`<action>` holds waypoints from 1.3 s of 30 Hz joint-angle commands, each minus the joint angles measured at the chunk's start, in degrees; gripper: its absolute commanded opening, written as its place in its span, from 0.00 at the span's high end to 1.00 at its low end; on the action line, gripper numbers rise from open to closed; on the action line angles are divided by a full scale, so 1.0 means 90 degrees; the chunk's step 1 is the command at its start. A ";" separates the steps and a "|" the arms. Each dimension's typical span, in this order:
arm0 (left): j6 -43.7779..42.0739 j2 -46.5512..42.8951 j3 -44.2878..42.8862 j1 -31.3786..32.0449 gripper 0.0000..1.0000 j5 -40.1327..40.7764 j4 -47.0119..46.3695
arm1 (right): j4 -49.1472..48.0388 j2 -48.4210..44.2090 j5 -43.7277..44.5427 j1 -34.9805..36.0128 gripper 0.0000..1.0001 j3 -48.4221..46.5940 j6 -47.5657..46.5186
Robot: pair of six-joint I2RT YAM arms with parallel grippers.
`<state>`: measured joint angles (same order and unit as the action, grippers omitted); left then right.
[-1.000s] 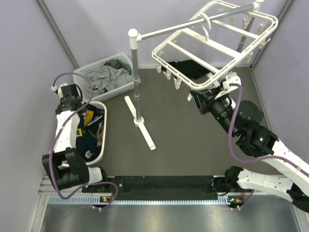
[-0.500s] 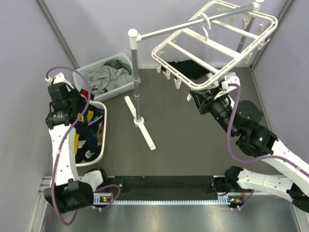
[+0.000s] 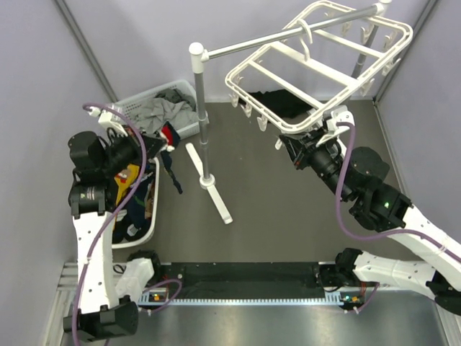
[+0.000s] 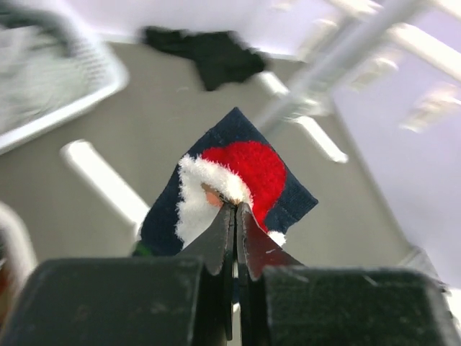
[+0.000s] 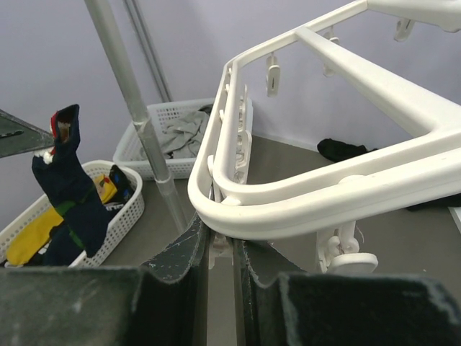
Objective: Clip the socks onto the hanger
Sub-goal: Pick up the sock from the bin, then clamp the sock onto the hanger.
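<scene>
L gripper (image 4: 234, 210) was closed tight on the top edge of a navy sock (image 4: 245, 166) w/ a red-and-white patch. It held the sock up in the air by the table's (image 3: 274, 209) left edge. The sock dangled clear of the white basket (image 3: 154, 205) below, beside the pole rack (image 3: 204, 108). The rest of the socks (image 3: 133, 198) lay in that basket: navy, yellow, some green. A 2nd basket (image 3: 184, 131) w/ grey cloths (image 3: 158, 112) sat at the far-left corner.

R gripper (image 5: 220, 234) was up over the far-right part of the table, just under the near rim of the hanger (image 5: 324, 191). Its jaws were nearly together, pinching a white bit that hung from that rim. It looked like a clip, but I couldn't tell for sure. The hanger hung tilted from the rack's arm by its hook, its other clips dangling empty. A black garment (image 3: 277, 101) lay on the table under it, by the far edge.
</scene>
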<state>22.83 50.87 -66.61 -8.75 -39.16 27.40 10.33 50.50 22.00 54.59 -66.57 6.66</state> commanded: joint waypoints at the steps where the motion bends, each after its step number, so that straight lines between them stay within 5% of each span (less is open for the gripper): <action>1: 0.1006 -0.0339 0.0603 0.0444 1.00 -0.1400 -0.1762 | 0.0405 0.0170 -0.0315 0.0038 0.96 -0.0279 0.0100; 12: 0.1946 -0.0370 0.1815 0.4307 1.00 0.1162 -0.4371 | 0.0308 0.0141 -0.0394 0.0038 0.96 -0.0221 0.0607; 18: 0.1575 0.0303 0.2049 0.5629 1.00 0.2299 -0.5610 | 0.0278 0.0043 -0.0403 0.0038 0.96 -0.0182 0.0803; 24: 0.1565 0.1064 0.2186 0.5914 1.00 0.2593 -0.6763 | 0.0268 -0.0093 -0.0374 0.0038 0.96 -0.0143 0.0921; 39: 0.1545 0.1750 0.1923 0.6012 1.00 0.2817 -0.7439 | 0.0425 -0.0182 -0.0355 0.0038 0.97 -0.0153 0.1009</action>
<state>37.32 65.80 -47.22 44.95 -15.09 -33.26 11.60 49.32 19.62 54.59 -67.57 15.05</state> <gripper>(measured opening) 0.013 0.124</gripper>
